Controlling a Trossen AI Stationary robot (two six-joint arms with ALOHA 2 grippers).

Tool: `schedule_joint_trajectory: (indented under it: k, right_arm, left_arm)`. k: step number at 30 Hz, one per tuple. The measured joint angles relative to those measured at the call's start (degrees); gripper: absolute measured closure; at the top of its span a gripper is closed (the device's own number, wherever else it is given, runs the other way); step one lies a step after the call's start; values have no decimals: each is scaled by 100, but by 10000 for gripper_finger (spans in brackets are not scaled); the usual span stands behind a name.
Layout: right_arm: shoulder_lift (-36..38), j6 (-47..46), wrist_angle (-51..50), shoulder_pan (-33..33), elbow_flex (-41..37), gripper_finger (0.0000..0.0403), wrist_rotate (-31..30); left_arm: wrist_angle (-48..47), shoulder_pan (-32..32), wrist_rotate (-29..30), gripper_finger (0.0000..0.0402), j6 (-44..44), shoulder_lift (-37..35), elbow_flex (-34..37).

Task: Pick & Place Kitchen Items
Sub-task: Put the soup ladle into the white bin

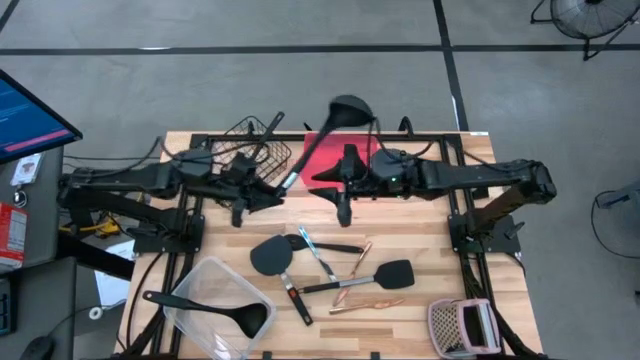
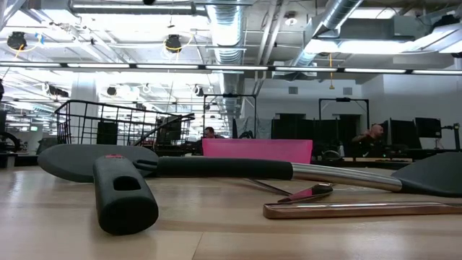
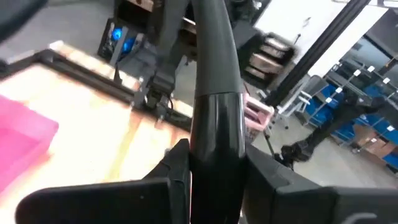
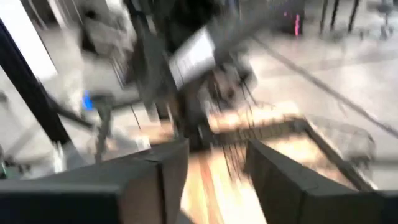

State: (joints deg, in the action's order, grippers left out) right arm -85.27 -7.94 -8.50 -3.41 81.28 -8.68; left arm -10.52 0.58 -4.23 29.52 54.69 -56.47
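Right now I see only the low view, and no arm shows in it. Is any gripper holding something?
Observer: Yes. The left gripper is shut on the handle of a black ladle, raised over the back of the table.
Operator: And the right one?
Observer: The right gripper is open, with nothing between its fingers. It is over the red tray.
Operator: Is anything in the clear tub?
Observer: One black spoon lies in the clear tub, at the front left.

Black ladle, pink-red tray, black wire basket, light striped wooden table.
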Motion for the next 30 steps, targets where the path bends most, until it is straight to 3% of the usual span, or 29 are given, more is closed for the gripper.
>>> schedule_joint_trajectory:
  k: [7,15,20,25,30]
  right_arm:
    - [272,-77,-1032,-147,-9,179,-9]
    - [874,-649,-3549,-755,-7,180,-35]
    - [1168,-1055,-4168,-1138,-2,193,-528]
    - [1245,-1163,-4216,-1295,-2,206,-807]
    - [1139,-1164,-4226,-1376,-7,217,-811]
  left_arm:
    - [-535,9,92,334,76,-474,0]
    - [-2153,11,47,334,557,-818,-4]
    - [-3085,11,-954,334,1193,-889,-2]
    - [-3376,271,-2105,334,2361,-1169,-3]
    - [-3715,557,-2251,334,3497,-1613,-313]
